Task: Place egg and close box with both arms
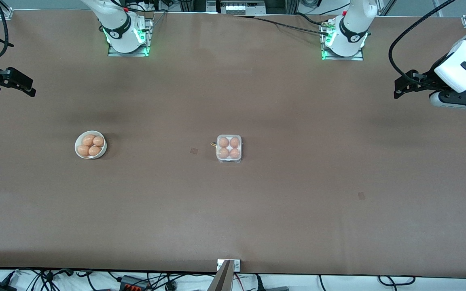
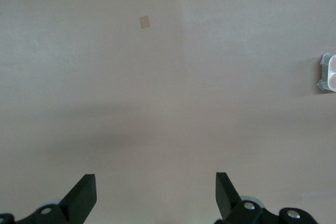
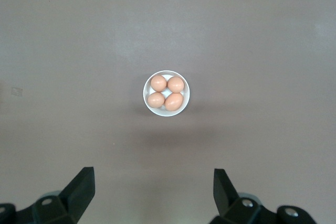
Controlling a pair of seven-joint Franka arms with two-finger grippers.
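Observation:
The box (image 1: 229, 159), a small clear-plastic carton, sits mid-table with several brown eggs in its white tray; its clear lid looks folded down over them. One edge of the box (image 2: 323, 69) shows in the left wrist view. A round white bowl (image 1: 76, 144) holding several more eggs (image 1: 88, 140) stands toward the right arm's end. My right gripper (image 1: 30, 89) hangs open and empty over that end of the table, and its wrist view shows the bowl (image 3: 167, 73) ahead of the right gripper (image 3: 154, 190). My left gripper (image 1: 397, 89) waits open and empty over the left arm's end, well away from the box, seen close up as the left gripper (image 2: 156, 192).
Both arm bases (image 1: 128, 38) (image 1: 344, 40) stand along the table edge farthest from the front camera. Two small dark square marks (image 1: 193, 150) (image 1: 361, 195) lie on the brown tabletop. A metal bracket (image 1: 228, 264) sits at the nearest edge, with cables below it.

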